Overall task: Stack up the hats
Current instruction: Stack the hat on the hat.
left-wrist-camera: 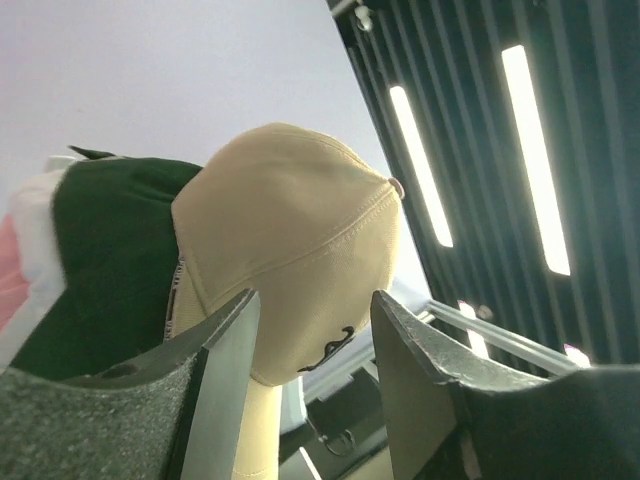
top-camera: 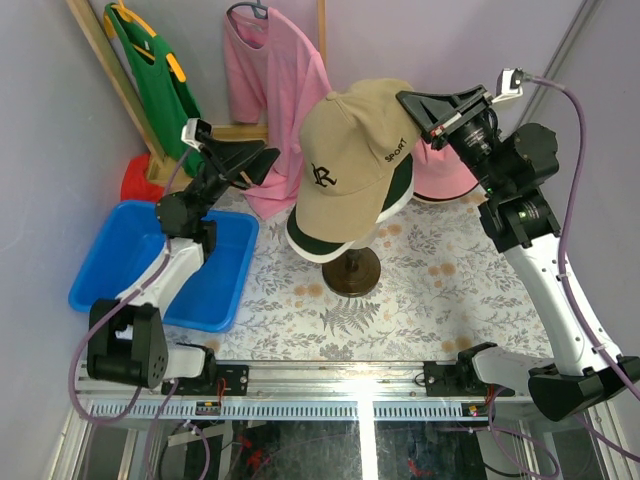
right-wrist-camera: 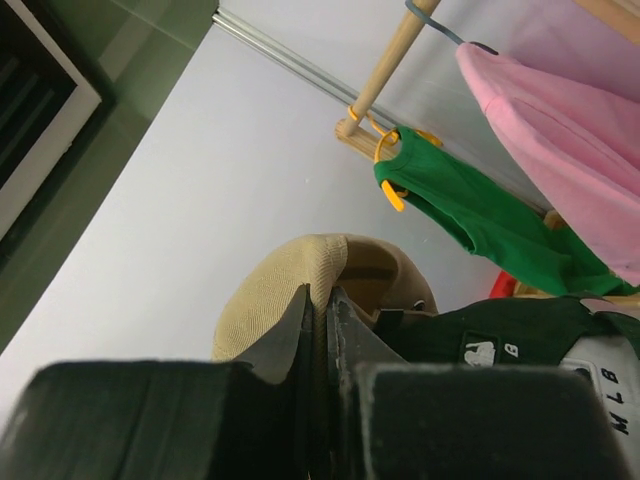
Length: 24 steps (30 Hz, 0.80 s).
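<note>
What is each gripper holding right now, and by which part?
The right gripper pinches the tan cap by its rear edge. The left gripper is open and holds nothing.

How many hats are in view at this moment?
3. The tan cap sits on top of the stand, the dark green cap is directly beneath it, and a pink hat lies behind the right arm. Others may be hidden under the stack.

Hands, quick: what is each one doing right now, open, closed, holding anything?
Left hand: open, holding nothing.
Right hand: closed on the edge of the tan cap.
</note>
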Available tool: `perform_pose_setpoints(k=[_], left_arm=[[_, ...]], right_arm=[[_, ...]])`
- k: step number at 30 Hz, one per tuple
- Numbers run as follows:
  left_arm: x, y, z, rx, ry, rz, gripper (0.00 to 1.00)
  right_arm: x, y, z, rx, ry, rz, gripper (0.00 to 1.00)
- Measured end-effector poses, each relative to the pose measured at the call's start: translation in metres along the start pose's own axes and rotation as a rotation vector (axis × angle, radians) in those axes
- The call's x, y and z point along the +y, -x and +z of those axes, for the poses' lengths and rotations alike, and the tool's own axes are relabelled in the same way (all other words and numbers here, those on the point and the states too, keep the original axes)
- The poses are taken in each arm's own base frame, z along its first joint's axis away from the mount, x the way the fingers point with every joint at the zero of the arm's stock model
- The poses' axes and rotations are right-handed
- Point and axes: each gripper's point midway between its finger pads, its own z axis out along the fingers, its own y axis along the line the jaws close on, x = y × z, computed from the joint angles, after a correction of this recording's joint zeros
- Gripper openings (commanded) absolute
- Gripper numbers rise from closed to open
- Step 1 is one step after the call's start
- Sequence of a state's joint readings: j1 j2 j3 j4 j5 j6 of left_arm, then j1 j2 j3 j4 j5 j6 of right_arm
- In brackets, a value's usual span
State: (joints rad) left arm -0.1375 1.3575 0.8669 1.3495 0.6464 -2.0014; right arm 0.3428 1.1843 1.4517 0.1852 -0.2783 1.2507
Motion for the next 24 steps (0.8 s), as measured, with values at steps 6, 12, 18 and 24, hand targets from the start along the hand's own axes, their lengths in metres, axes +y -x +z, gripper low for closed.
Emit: perform_pose_setpoints(k=[6,12,18,24], left_arm=[[0.002,0.004,-0.009,-0.089,0.119,0.09,0.5],[0.0,-0.009,-0.024,-0.132,0.26,0.247,0.54],[-0.005,-0.043,-0.053,-0.157,0.362,0.356,0.56],[0.02,-0.095,-0.064,-0.091,0.434,0.311,0.58]], right_arm=[[-0.005,-0.005,0.001,-0.002,-0.031,-0.014,0.0],[-0.001,-0.008,-0.001,-0.008,-0.03,-0.036,0.0],[0.004,-0.009,-0.008,-0.025,-0.042,-0.062,0.0],[0.006,-0.008,-0.012,-0.053,-0.052,-0.082,0.0]])
